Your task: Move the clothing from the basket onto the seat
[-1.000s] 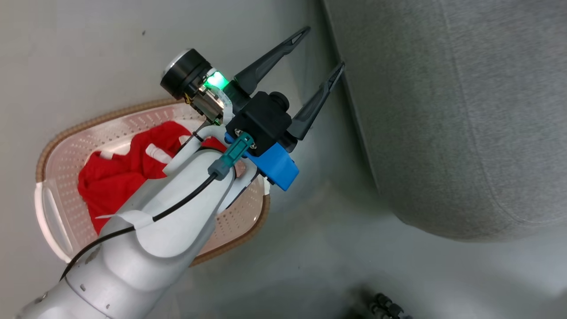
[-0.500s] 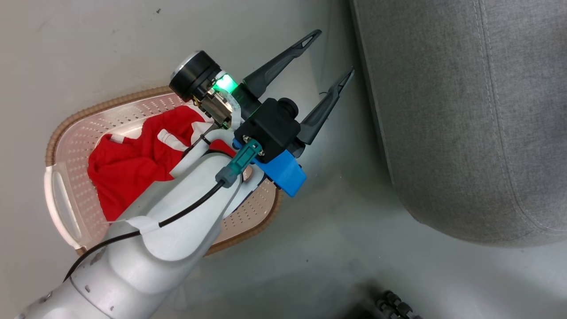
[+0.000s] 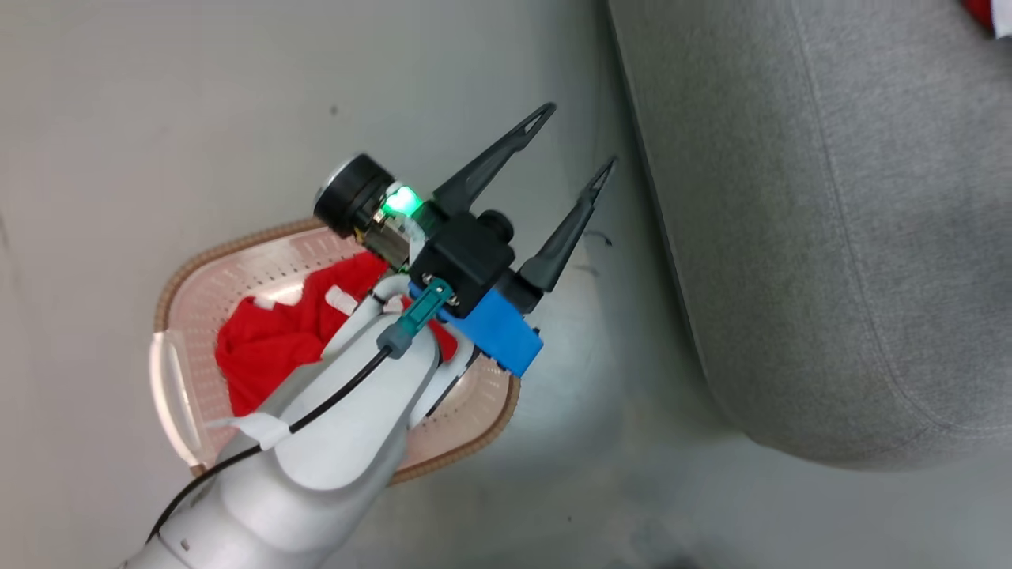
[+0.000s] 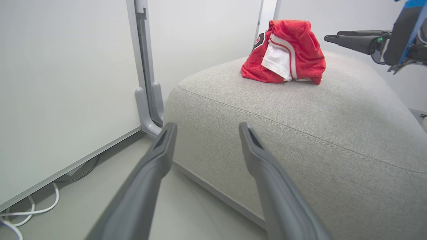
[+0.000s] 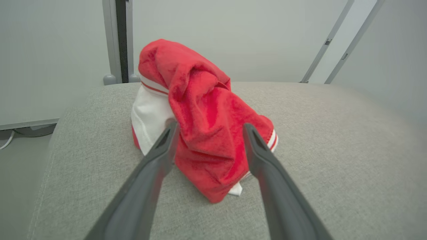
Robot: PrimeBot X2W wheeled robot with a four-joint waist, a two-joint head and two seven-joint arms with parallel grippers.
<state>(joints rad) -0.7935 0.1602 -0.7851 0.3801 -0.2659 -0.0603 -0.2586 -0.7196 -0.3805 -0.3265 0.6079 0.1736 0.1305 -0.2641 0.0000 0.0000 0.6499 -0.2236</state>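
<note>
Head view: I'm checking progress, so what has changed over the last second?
Mostly the view itself has shifted. The left pincer stays open and empty between the basket and the seat; one red jersey still lies in the basket. A red scrap of the other jersey now shows on the seat.

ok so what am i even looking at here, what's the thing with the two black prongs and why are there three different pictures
It is a two-armed robot, and each arm ends in a gripper with two long dark fingers. The head view looks down from the robot's head: the left gripper hangs open above the floor, beside a basket holding a red jersey.

The other two pictures come from cameras on the wrists, looking along the fingers. The left wrist view faces the grey seat, with a second jersey heaped on top. The right wrist view shows the right gripper open, its fingers either side of that heap; whether they touch it is unclear. Neither gripper holds anything.
</note>
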